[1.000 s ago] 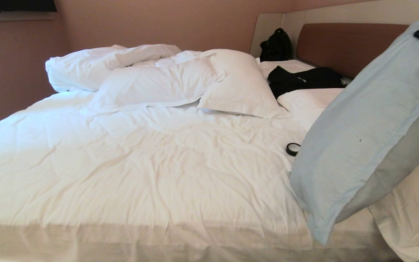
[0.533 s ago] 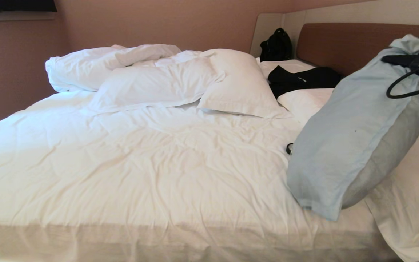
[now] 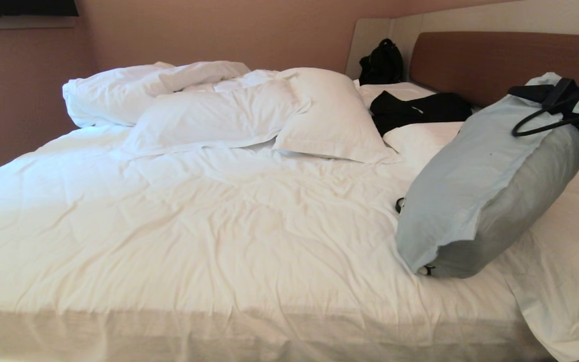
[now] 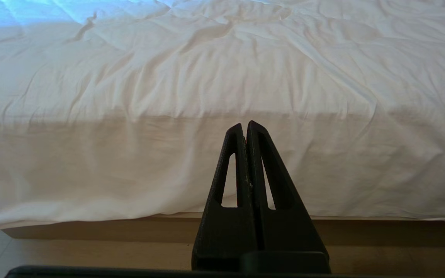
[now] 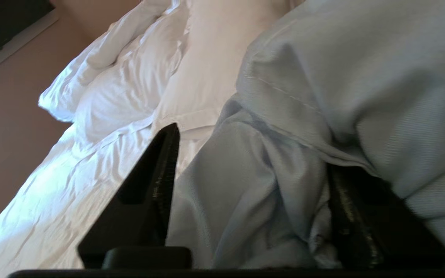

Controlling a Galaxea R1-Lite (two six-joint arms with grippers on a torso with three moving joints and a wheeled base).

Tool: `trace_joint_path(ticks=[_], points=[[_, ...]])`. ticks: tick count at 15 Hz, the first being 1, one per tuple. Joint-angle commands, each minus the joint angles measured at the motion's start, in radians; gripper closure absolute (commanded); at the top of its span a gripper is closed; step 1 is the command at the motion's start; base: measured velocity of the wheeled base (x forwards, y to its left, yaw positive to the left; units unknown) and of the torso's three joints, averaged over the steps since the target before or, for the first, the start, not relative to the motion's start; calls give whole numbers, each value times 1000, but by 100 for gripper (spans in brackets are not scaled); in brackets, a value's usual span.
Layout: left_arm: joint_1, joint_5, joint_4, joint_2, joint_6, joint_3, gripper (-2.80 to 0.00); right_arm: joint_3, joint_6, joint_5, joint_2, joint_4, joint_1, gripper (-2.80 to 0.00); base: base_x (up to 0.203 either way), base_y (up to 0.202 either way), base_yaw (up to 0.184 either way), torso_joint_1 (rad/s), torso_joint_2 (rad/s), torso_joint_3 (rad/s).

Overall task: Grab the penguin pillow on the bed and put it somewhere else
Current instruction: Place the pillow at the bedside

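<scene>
The penguin pillow has come down over the last second: a moment ago it hung tilted from the right gripper near the right edge of the head view, and now it lies slumped on the bed, its lower end pressed into the sheet and its upper end propped toward the brown headboard, with only its plain side showing. In the right wrist view the gripper's fingers stand well apart, with the bunched blue corner of the pillow lying loosely between them rather than pinched, so the grip looks released or nearly so. The pillow rests on the right side of the bed, beside the white pillows and partly covering a small black ring. The left gripper is parked low at the bed's near edge, fingers pressed together and holding nothing. The move seems essentially done; what remains, by my judgement, is drawing the right gripper clear without snagging the fabric.
</scene>
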Motion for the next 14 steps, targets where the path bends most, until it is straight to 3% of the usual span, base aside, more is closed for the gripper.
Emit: trace_joint_path(ticks=[1,3,8,12,14], points=[[0,1,0,0,0,2,0,-1,3,-69,-42,0,-16,-280,0,0,0,0,0,0],[0,1,0,0,0,2,0,10,4,-148,-104,9,-22,-280,0,0,0,0,0,0],[0,-1,0,0,0,2,0,-67,-41,-458,-112,136,46,-280,0,0,0,0,0,0],[0,0,0,0,0,2,0,-83,-148,-542,-101,236,70,-280,0,0,0,0,0,0],[0,0,0,0,0,2,0,-170,-168,-556,-22,347,79,-280,0,0,0,0,0,0]])
